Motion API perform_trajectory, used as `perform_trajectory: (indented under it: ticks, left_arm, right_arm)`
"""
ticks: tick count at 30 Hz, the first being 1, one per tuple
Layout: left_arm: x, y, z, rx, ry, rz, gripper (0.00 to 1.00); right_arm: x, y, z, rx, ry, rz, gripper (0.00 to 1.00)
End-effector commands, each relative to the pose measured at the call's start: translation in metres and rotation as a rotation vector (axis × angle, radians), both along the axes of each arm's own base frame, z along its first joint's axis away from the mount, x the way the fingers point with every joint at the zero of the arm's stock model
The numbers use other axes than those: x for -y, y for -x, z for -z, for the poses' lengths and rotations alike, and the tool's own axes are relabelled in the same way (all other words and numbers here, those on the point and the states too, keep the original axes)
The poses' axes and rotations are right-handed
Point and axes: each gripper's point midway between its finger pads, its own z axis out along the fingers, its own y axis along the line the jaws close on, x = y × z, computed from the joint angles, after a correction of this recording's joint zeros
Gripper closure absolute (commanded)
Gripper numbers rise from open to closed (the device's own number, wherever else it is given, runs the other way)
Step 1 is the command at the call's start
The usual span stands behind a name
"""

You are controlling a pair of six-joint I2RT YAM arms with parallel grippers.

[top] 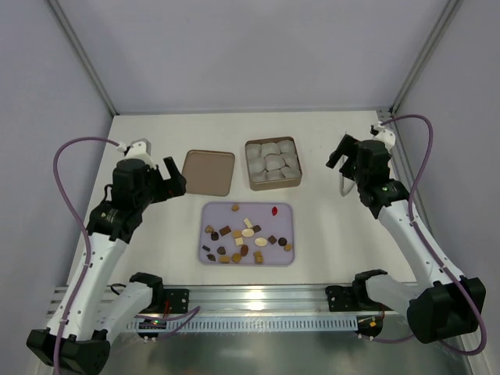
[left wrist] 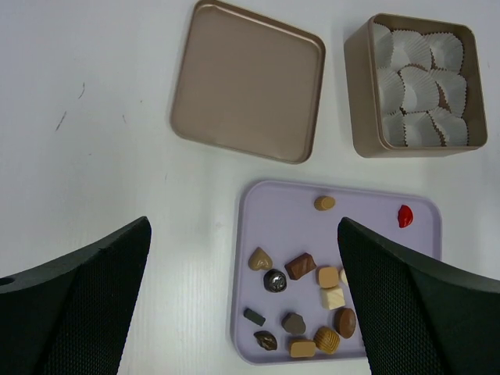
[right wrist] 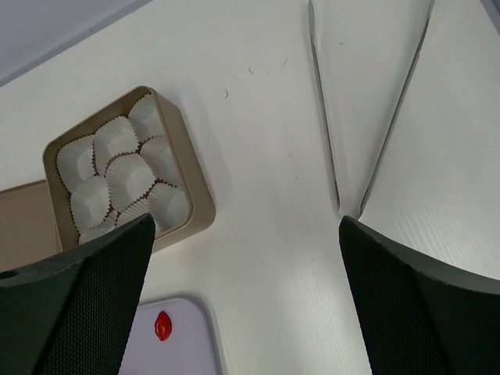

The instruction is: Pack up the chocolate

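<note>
The chocolate (top: 248, 232) is several tiny pieces in dark brown, caramel and cream, plus one red piece (top: 274, 210), scattered on a lavender tray (top: 223, 212). The left wrist view shows the pieces (left wrist: 301, 266) and the tray (left wrist: 359, 215) below and between the fingers. My left gripper (top: 173, 178) (left wrist: 242, 234) is open and empty, raised left of the tray. My right gripper (top: 341, 152) (right wrist: 246, 223) is open and empty, raised right of the gold-brown tin (top: 273, 186). The red piece (right wrist: 162, 325) shows in the right wrist view.
The tin (left wrist: 355, 101) (right wrist: 195, 195) holds several white crinkled paper cups (top: 272, 160). Its lid (top: 208, 171) (left wrist: 246, 82) lies upside down left of it. Metal tongs (right wrist: 322, 101) (top: 341, 186) lie on the table by the right gripper. Frame posts stand at the back corners.
</note>
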Motion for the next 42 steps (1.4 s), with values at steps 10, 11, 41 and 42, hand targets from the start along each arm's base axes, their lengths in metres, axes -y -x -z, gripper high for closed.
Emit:
perform_trajectory:
  ticks: [10,11,41,42]
  left_arm:
    - [0.005,0.000,0.000,-0.021,0.010,0.020,0.00]
    - [0.006,0.000,0.001,-0.025,0.011,0.027,0.00]
    - [0.019,0.006,0.007,-0.047,0.033,0.101,0.00]
    - [0.019,0.006,0.007,-0.046,0.031,0.099,0.00]
  right_arm:
    - [0.027,-0.008,-0.001,-0.176,0.091,-0.001,0.00]
    - [0.030,-0.013,0.004,-0.194,0.090,0.000,0.00]
    - [0.084,-0.099,0.166,-0.618,0.072,0.079,0.01]
    - [0.083,-0.099,0.168,-0.623,0.068,0.072,0.02]
